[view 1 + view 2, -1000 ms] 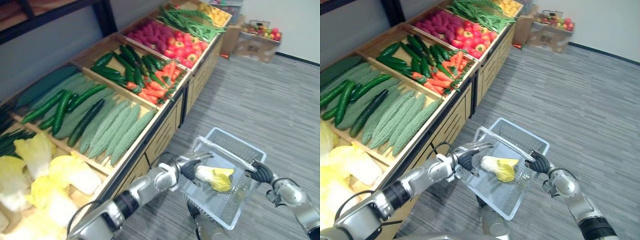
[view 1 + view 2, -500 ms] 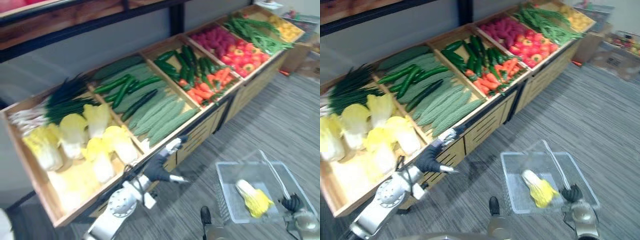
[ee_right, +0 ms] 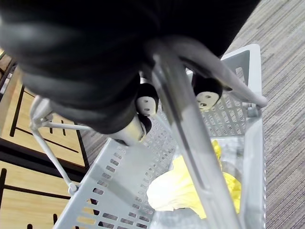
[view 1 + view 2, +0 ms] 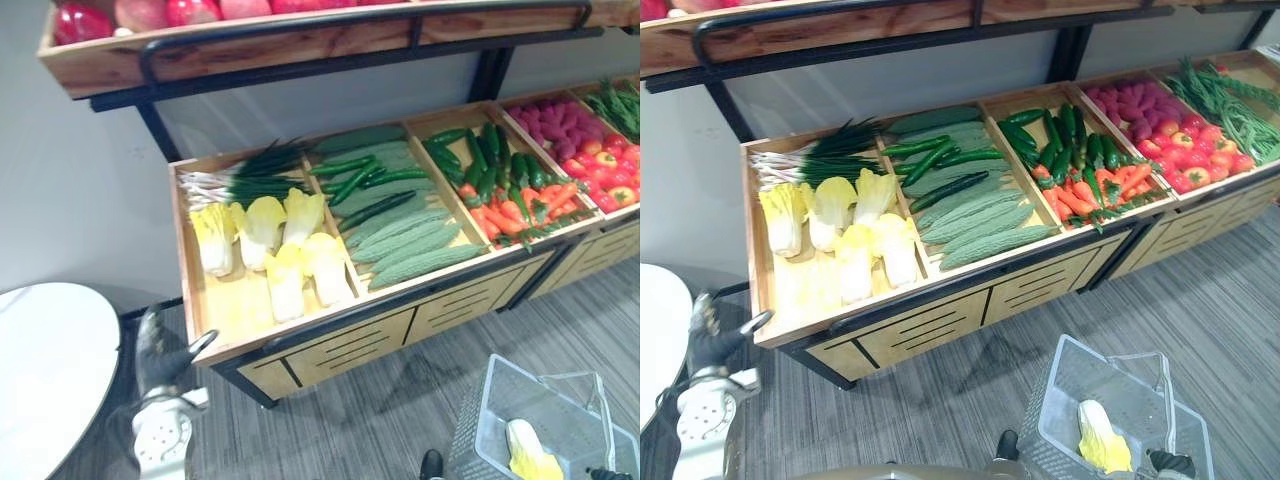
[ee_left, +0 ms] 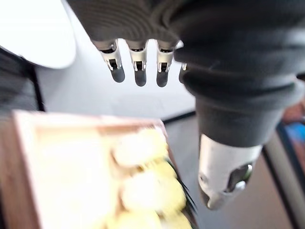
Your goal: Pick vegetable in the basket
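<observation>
Even bright light leaves soft shadow under the wooden stand (image 4: 340, 340), glare on the white table (image 4: 45, 360).

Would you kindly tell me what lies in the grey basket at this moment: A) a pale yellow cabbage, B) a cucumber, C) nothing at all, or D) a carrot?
A: a pale yellow cabbage lies on the floor of the basket, which the right hand holds, while the carrots and cucumbers are in the wooden shelf bins.
</observation>
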